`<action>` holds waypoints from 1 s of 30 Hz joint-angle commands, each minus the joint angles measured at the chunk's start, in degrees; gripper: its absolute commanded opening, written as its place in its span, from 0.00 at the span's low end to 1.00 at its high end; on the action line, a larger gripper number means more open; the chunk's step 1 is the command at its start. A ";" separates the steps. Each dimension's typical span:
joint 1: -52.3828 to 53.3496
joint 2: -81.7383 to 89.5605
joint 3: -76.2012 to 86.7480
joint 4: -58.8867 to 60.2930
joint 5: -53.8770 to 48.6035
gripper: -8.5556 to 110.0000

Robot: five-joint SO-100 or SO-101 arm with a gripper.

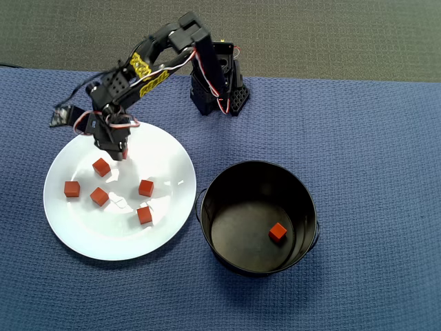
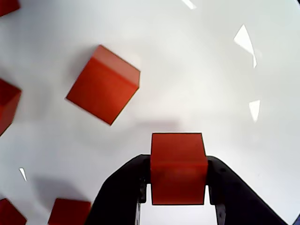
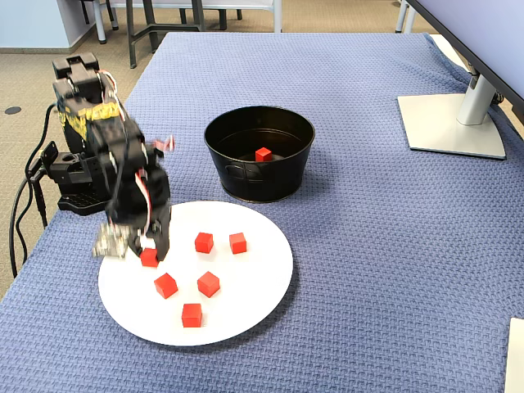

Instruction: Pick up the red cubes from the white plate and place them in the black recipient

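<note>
Gripper [image 2: 178, 187]: black two-finger claw, lower centre of the wrist view, clamped on one red cube [image 2: 178, 168] with a finger against each of its side faces. In the overhead view the gripper [image 1: 122, 153] points down over the upper left part of the white plate [image 1: 165, 155]; in the fixed view it [image 3: 150, 255] stands at the plate's left edge, the held cube [image 3: 149, 259] at its tip, low over the plate or on it; which cannot be told.

White plate [image 3: 262, 237]: round, glossy, left of centre in the overhead view, on a blue woven cloth [image 1: 372, 138].

Loose red cubes on the plate: five in the overhead view, at [image 1: 101, 167], [image 1: 72, 189], [image 1: 99, 196], [image 1: 145, 187] and [image 1: 144, 215], all apart from one another. The wrist view shows one tilted in the upper left [image 2: 103, 84], others cut by the left and lower edges.

Black pot [image 1: 207, 207]: round, deep, glossy, right of the plate in the overhead view and just beside it. One red cube [image 1: 277, 232] lies on its floor, lower right; in the fixed view this cube [image 3: 263, 154] shows inside the pot [image 3: 270, 184].

Monitor stand [image 3: 454, 123]: grey, upper right of the fixed view, on the cloth.
</note>
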 commanded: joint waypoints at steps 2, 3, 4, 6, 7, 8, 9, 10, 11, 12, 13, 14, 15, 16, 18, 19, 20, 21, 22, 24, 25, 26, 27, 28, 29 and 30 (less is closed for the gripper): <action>-4.48 17.23 -3.43 4.13 4.57 0.07; -5.98 20.30 -2.55 4.48 5.89 0.07; -8.09 23.38 -1.76 5.10 7.38 0.07; -13.62 27.60 -1.76 8.00 11.34 0.07; -16.88 29.00 -2.11 9.49 13.62 0.07; -20.92 30.32 -2.29 10.55 16.08 0.07; -24.87 31.55 -2.37 10.90 19.16 0.07; -29.18 32.70 -2.72 11.07 22.15 0.07; -33.40 33.75 -3.34 11.16 25.31 0.07; -37.71 34.54 -4.13 11.34 28.30 0.07; -41.75 35.33 -4.83 11.34 30.85 0.07; -45.70 35.95 -5.19 10.81 33.22 0.07; -49.48 36.30 -5.27 9.84 35.33 0.07; -52.65 36.39 -5.01 8.79 37.00 0.07; -58.62 34.80 -4.92 7.65 39.55 0.07; -61.08 33.84 -4.75 6.86 39.81 0.10; -63.46 32.70 -5.27 6.59 38.76 0.21; -65.21 31.29 -6.86 7.38 37.27 0.35; -66.09 30.32 -8.88 8.79 36.21 0.39; -65.48 30.76 -13.10 11.95 34.28 0.40; -64.07 31.64 -15.03 13.54 32.52 0.40; -61.79 32.43 -16.70 14.94 30.23 0.39; -58.97 33.22 -18.02 16.26 27.69 0.38; -55.63 33.93 -18.72 17.31 24.87 0.36; -51.94 34.72 -18.63 18.11 21.88 0.34; -47.64 35.33 -17.67 18.46 19.42 0.31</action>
